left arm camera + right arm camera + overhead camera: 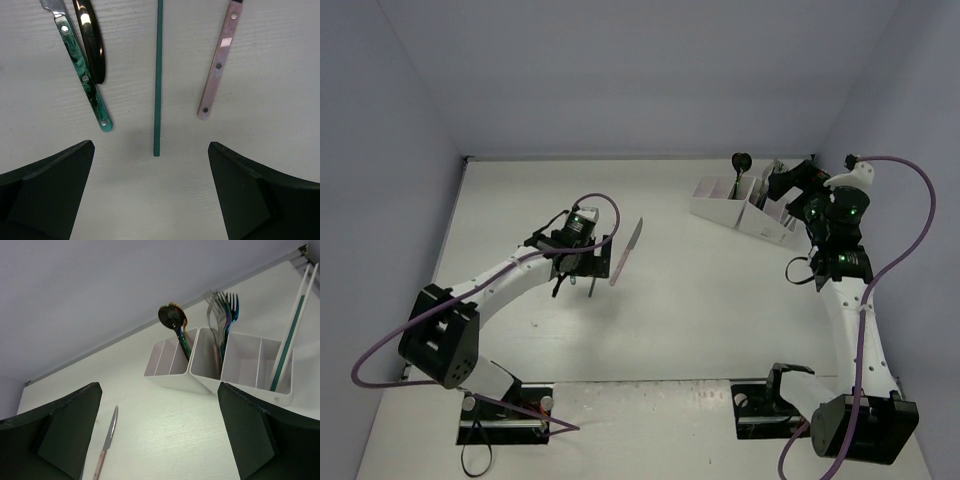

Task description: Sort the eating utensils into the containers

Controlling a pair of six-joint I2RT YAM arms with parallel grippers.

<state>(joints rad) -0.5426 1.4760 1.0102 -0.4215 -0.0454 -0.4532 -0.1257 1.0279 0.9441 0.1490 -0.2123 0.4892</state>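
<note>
Toward the left side of the table, the left gripper (pixel 150 159) hovers low, its fingers spread wide and empty. It is lined up on a thin green stick (pixel 159 75) that lies flat, its long axis running straight away from the gripper and its near end just ahead of the gap between the fingers. A green-marbled handle (pixel 85 80) and a black handle (pixel 92 40) lie to the stick's left and a pink-handled knife (pixel 217 65) to its right, none touching it. This arm is far nearer the loose utensils. Near the table's far right corner, the right gripper (pixel 159 390), also spread and holding nothing, faces the white containers (pixel 240 365), where a spoon (pixel 172 317), forks (pixel 227 310) and sticks (pixel 287 340) already stand
</note>
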